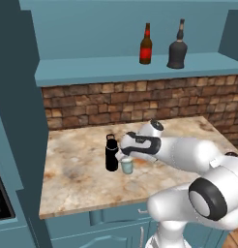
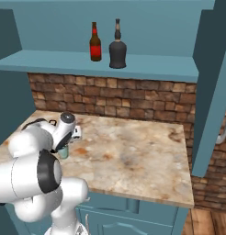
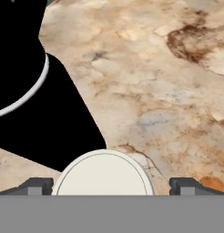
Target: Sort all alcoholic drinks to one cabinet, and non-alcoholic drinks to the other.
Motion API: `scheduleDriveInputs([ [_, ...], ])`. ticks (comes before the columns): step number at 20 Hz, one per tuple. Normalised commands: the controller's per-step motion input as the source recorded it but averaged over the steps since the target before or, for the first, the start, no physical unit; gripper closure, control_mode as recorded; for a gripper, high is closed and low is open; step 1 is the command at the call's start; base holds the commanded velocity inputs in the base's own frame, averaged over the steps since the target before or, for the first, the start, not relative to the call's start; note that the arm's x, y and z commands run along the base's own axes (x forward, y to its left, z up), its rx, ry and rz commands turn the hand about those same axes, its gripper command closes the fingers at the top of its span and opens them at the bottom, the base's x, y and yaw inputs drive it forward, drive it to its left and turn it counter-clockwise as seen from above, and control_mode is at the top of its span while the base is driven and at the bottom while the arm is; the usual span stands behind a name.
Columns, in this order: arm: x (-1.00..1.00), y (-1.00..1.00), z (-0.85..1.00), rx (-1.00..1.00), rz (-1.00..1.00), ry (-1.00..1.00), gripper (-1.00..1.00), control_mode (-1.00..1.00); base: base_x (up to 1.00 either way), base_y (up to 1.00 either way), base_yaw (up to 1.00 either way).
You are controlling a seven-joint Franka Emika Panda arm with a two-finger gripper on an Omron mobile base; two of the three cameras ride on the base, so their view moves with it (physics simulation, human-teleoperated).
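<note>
- hand view looks almost straight down on the cup (image 3: 104, 175), its pale round mouth sitting between the two dark fingertips (image 3: 37, 185), which stand wide apart on either side of it without touching it; the gripper (image 3: 111, 186) is fully open and has hold of nothing.
- just beside the cup in that view, the black flask (image 3: 36, 113) fills the upper left, with a pale ring around its body.
- left base view shows the white arm reaching forward and left over the marble counter (image 1: 77, 169), the gripper (image 1: 125, 156) poised right above the cup (image 1: 126, 166).
- the cup stands upright on the counter, just to the right of the flask (image 1: 111, 153), the two very close; i cannot tell if they touch.
- the flask is upright too, with its loop-handled cap on top.
- right base view has the arm's wrist covering most of the cup (image 2: 64, 152); only a bit of its teal-tinted side shows near the counter's left end.
- behind the counter runs a brick wall (image 1: 140, 104).
- above the bricks, the open cabinet (image 1: 116, 70) holds both alcoholic drinks on its thick floor board.
- the beer bottle (image 1: 146, 45) stands upright to the left, red label facing out.
- the dark round-bellied bottle (image 1: 177, 47) stands upright near it on the right, apart from it.
</note>
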Motion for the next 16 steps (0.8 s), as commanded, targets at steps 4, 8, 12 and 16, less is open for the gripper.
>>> scheduleDriveInputs([
  [4, -0.28, -0.17, -0.99, -0.14, 0.0, 0.0, -1.0, -1.0, 0.0, 0.0, 0.0],
  [8, -0.65, -0.29, -0.99, -0.21, 0.0, 0.0, 1.0, -1.0, 0.0, 0.0, 0.0],
  [12, -0.53, -0.37, -0.59, -0.05, 0.0, 0.0, 1.0, -1.0, 0.0, 0.0, 0.0],
  [16, -0.21, -0.44, 0.13, 0.01, 0.0, 0.0, 1.0, -1.0, 0.0, 0.0, 0.0],
])
